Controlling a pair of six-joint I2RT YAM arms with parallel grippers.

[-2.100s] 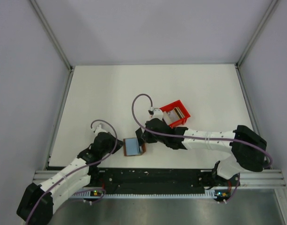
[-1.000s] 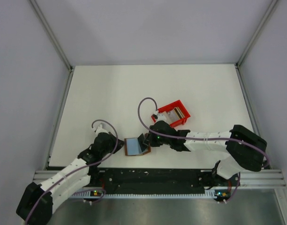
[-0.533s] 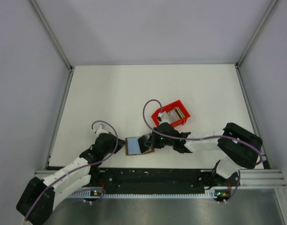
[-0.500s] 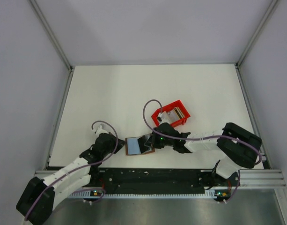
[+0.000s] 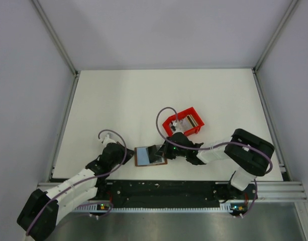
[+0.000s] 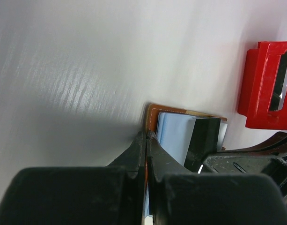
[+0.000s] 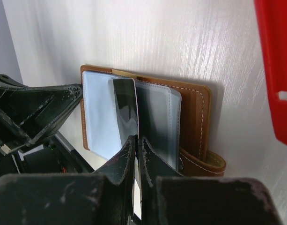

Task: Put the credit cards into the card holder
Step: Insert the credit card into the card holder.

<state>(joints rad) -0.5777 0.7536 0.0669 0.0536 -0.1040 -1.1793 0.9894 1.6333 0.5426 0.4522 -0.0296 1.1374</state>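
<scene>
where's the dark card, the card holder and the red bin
dark card [image 7: 125, 105], right wrist view, its glossy face
card holder [image 7: 202, 117], right wrist view, brown outer flap
red bin [image 6: 258, 84], left wrist view, outer wall

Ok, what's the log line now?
left gripper: shut on card holder edge | right gripper: shut on dark card | dark card: over open card holder

red bin [image 7: 276, 70] cropped at edge, card [image 7: 126, 105] end hidden — inside right tool [image 7: 135, 139]
</scene>
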